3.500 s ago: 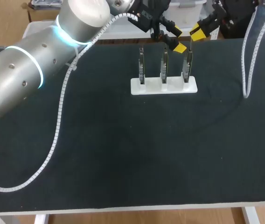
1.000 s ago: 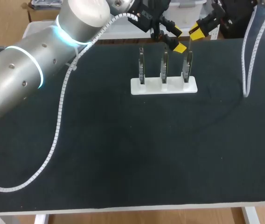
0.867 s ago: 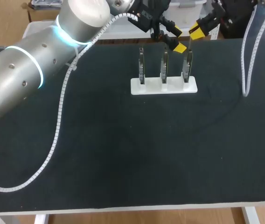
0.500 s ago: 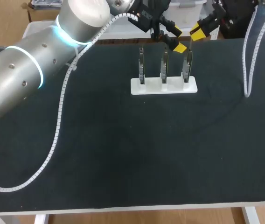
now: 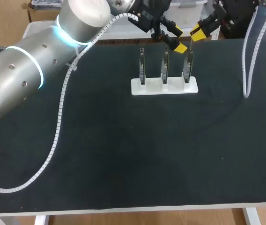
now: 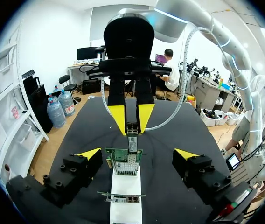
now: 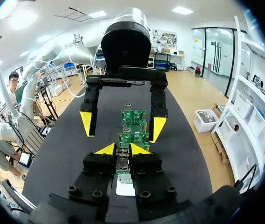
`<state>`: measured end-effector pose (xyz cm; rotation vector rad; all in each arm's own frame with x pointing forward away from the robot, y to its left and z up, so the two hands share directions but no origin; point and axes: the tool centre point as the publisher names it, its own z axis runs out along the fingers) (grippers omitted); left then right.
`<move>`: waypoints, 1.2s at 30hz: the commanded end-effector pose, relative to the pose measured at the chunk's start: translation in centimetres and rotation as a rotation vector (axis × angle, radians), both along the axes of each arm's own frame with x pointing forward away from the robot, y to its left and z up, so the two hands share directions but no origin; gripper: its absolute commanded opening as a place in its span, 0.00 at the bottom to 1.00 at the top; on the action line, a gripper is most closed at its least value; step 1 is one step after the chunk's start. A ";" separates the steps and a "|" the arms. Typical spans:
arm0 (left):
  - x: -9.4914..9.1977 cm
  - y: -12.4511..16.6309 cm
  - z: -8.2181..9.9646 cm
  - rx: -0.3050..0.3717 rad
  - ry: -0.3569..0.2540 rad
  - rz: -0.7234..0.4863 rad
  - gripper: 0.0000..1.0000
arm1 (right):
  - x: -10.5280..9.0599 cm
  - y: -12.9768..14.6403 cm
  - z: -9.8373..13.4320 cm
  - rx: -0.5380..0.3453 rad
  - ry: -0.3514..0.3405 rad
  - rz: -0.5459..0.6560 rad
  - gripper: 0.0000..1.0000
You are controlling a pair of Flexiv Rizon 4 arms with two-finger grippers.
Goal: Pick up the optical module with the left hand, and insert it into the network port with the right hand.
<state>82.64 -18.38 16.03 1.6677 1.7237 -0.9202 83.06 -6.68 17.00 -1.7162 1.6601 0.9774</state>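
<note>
Black table point(image 5: 123, 150), white stand point(image 5: 165, 87) with upright cards point(image 6: 123, 161). Just above stand: right gripper point(image 7: 122, 150) clamped on module point(image 7: 123, 164); left gripper point(image 6: 138, 154) spread wide, empty. Likely insertion stage. Needed next: straight, aligned push down into card's port.

Matt black table point(image 5: 123, 154), shiny metal optical module point(image 7: 123, 165)

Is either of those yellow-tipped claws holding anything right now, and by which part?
Yes: the right end effector pinches the small optical module by its two sides. The left end effector is open, holding nothing.
</note>
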 end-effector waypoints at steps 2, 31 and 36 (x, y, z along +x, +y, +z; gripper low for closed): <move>1.0 -0.4 0.1 0.007 0.031 -0.037 1.00 | 0.8 -0.1 -0.1 0.017 0.366 0.496 0.00; 1.0 -0.4 0.1 0.007 0.031 -0.037 1.00 | 1.0 0.1 0.0 0.023 0.344 0.480 0.00; 1.0 -0.4 0.1 0.007 0.031 -0.037 1.00 | 0.8 0.2 -0.2 0.020 0.347 0.482 0.00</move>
